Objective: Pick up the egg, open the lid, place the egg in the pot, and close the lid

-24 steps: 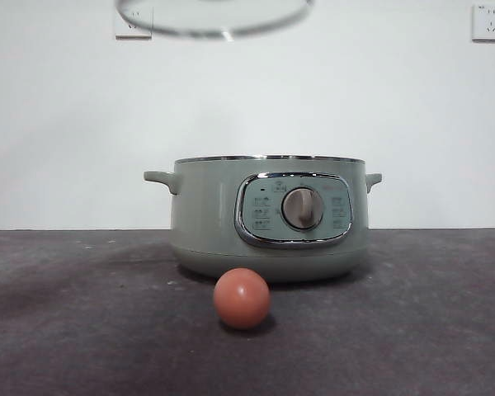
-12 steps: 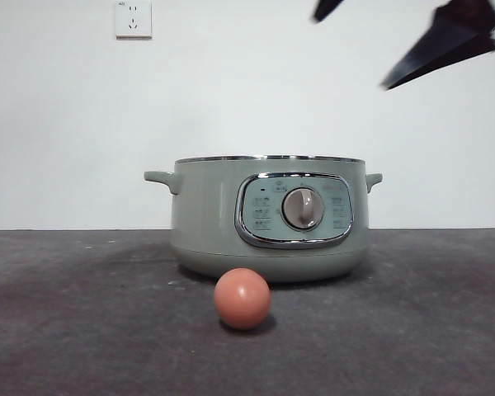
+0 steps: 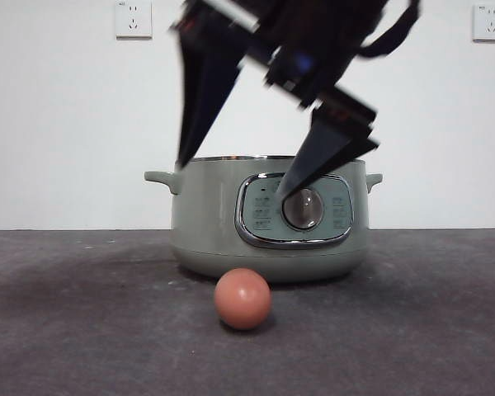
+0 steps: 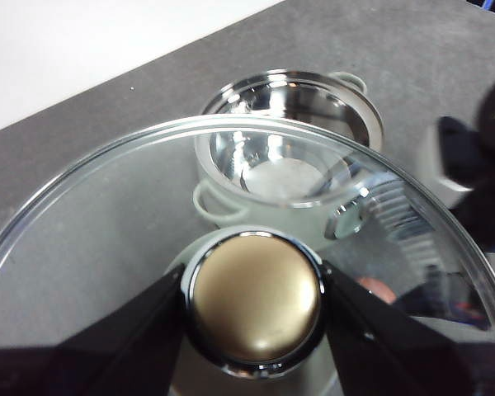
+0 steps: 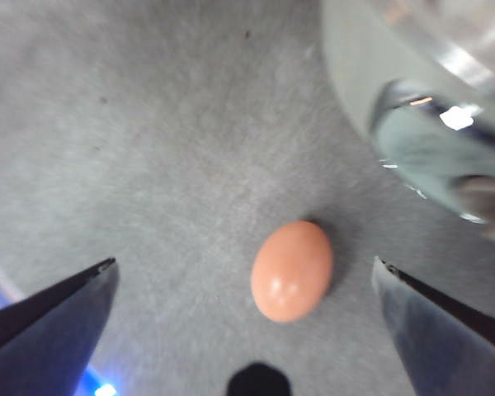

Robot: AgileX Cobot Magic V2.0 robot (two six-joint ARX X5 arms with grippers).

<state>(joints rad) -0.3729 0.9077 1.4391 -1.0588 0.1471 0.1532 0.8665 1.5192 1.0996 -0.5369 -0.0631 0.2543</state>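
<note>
The orange-brown egg (image 3: 242, 299) (image 5: 293, 271) lies on the dark table just in front of the sage-green pot (image 3: 206, 219) (image 4: 231, 202), which stands uncovered. My right gripper (image 3: 233, 177) (image 5: 243, 262) hangs open above the egg, one jaw on either side and neither touching it. The glass lid (image 4: 107, 231) is held high to the left of the pot and is out of the front view. My left gripper (image 4: 254, 285) is shut on the lid's knob (image 4: 256, 318). The pot's shiny inside holds nothing.
The pot's control panel (image 3: 268, 210) with its grey dial faces the front, partly behind one right jaw. Two wall sockets (image 3: 133, 18) sit on the white wall behind. Bare dark table (image 3: 82, 330) lies on both sides of the egg.
The lid has moved sideways out of the front view. The right gripper has come down from the upper right to hang open over the egg.
</note>
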